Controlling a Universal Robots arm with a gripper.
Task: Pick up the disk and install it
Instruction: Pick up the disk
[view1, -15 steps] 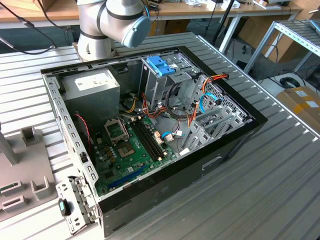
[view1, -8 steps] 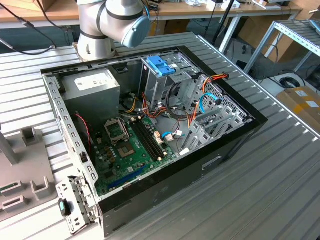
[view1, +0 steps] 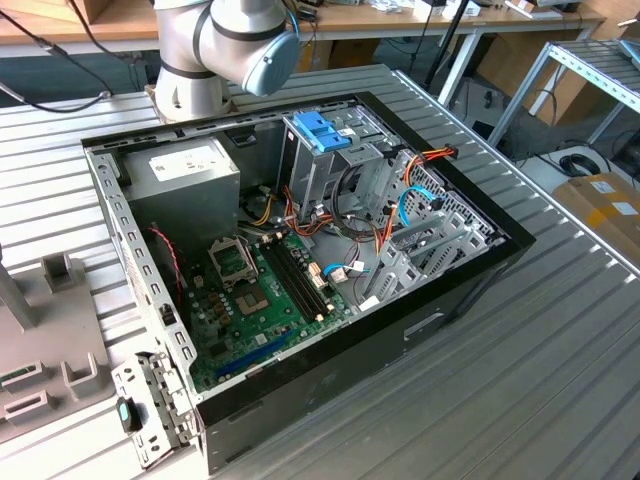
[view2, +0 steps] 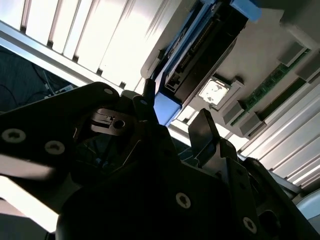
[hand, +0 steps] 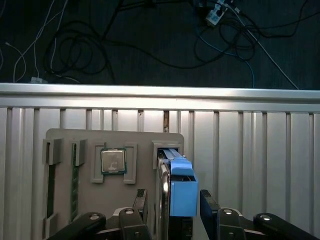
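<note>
- Exterior view: noting the computer case (view1: 470, 270) lying open just beside the grey holder tray (view1: 85, 330).
- First wrist view: straddling the disk (hand: 180, 195), which is standing on edge in the tray's slot; gripper (hand: 173, 205) spread wide, clasping nothing.
- Second wrist view: judging that closing squarely and centred on both broad faces is best; blue end pointing toward the gripper, long axis seemingly rising out of the tray.

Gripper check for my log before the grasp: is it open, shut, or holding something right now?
Gripper: open, with one of its fingers on each side of the upright disk.
</note>
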